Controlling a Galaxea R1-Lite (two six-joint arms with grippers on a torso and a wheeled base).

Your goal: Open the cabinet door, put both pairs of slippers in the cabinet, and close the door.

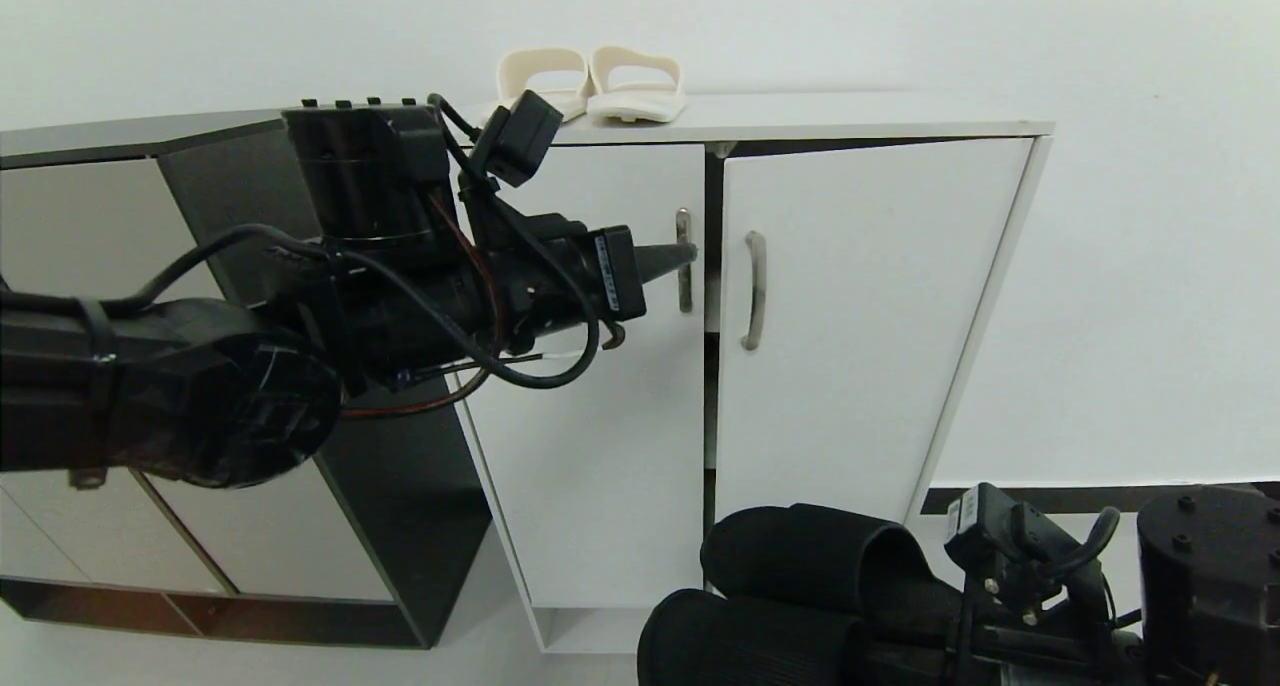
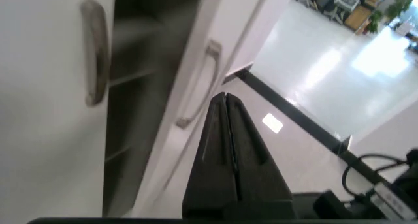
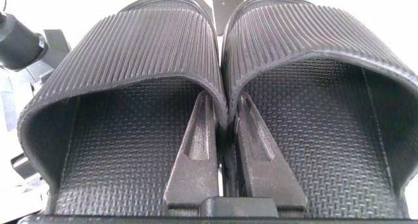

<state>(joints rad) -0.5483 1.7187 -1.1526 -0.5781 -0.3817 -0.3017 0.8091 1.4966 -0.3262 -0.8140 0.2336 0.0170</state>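
The white cabinet (image 1: 860, 116) has two doors with a narrow dark gap between them. My left gripper (image 1: 686, 254) is shut with nothing between its fingers. Its tip is at the left door's handle (image 1: 684, 288), and the right door's handle (image 1: 755, 291) is just beyond. In the left wrist view the closed fingertips (image 2: 225, 106) point at a handle (image 2: 196, 93) beside the dark gap, where shelves show. A cream pair of slippers (image 1: 592, 84) lies on the cabinet top. My right gripper (image 3: 225, 142) holds the black pair of slippers (image 1: 800, 566) low in front of the right door, one finger in each slipper.
A dark cabinet (image 1: 240, 176) with grey panels stands against the white cabinet's left side. A white wall runs behind and to the right. Pale floor (image 1: 520, 656) lies in front of the cabinets.
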